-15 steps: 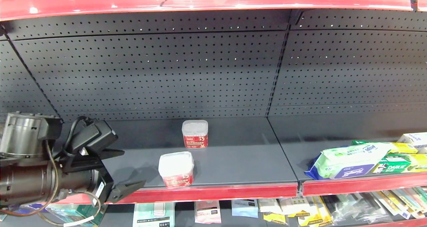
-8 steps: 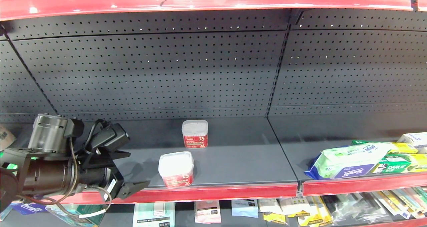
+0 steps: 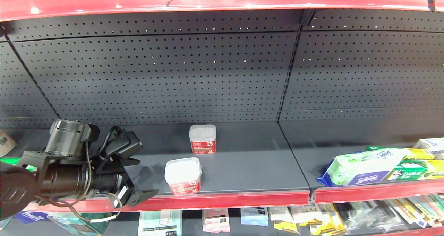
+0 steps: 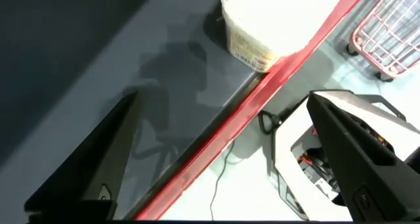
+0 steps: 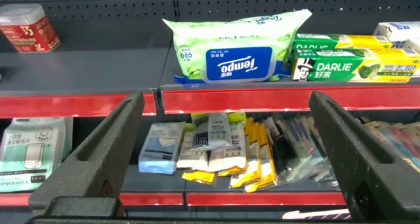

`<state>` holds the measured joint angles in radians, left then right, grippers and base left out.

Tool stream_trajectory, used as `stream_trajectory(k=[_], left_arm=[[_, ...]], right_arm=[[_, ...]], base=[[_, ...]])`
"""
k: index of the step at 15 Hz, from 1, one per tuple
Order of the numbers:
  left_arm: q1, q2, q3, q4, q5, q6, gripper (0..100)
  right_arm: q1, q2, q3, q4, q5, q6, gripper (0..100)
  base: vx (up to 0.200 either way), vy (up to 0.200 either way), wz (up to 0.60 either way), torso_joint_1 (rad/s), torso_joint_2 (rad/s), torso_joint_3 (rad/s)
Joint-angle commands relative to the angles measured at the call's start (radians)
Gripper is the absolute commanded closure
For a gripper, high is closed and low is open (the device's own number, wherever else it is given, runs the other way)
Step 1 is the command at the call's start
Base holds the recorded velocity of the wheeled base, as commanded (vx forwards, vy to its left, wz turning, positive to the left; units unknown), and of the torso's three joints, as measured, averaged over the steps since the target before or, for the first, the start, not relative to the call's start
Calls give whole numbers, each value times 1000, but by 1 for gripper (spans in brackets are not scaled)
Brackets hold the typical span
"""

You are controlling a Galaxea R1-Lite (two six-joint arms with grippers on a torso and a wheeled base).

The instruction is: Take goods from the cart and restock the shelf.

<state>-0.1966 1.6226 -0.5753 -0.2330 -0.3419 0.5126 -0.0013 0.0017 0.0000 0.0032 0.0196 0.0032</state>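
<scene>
Two white tubs with red labels stand on the dark grey shelf (image 3: pixel 249 159). The front tub (image 3: pixel 183 175) sits near the red front lip, and the back tub (image 3: pixel 202 139) is deeper in. My left gripper (image 3: pixel 148 177) hangs open and empty at the shelf's front edge, just left of the front tub and apart from it. In the left wrist view the front tub (image 4: pixel 269 20) lies beyond the open left gripper (image 4: pixel 223 158). My right gripper (image 5: pixel 230 158) is open and empty, facing the shelf front, with the back tub (image 5: pixel 29 27) off to one side.
A green wipes pack (image 3: pixel 364 166) and toothpaste boxes (image 3: pixel 416 168) lie on the right shelf section. Small packets (image 3: pixel 312 218) fill the shelf below. A pink wire cart (image 4: pixel 387 33) stands on the floor. The perforated back panel (image 3: pixel 173 73) closes the shelf behind.
My left arm has slid to the right along the shelf front, closer to the front tub, its gripper staying open. The tubs have not moved.
</scene>
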Motion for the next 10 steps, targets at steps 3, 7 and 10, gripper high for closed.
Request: stream_trajectory(k=[3, 7, 10], left_arm=[[-9, 46, -41, 0, 0, 0, 0], [-21, 74, -67, 0, 0, 0, 0], [-44, 89, -80, 0, 0, 0, 0]], right_arm=[[1, 0, 0, 0, 0, 0, 0], [0, 0, 0, 0, 0, 0, 0], [0, 0, 0, 0, 0, 0, 0]], base=[[0, 0, 0, 0, 0, 0], [0, 0, 0, 0, 0, 0], [0, 0, 0, 0, 0, 0]])
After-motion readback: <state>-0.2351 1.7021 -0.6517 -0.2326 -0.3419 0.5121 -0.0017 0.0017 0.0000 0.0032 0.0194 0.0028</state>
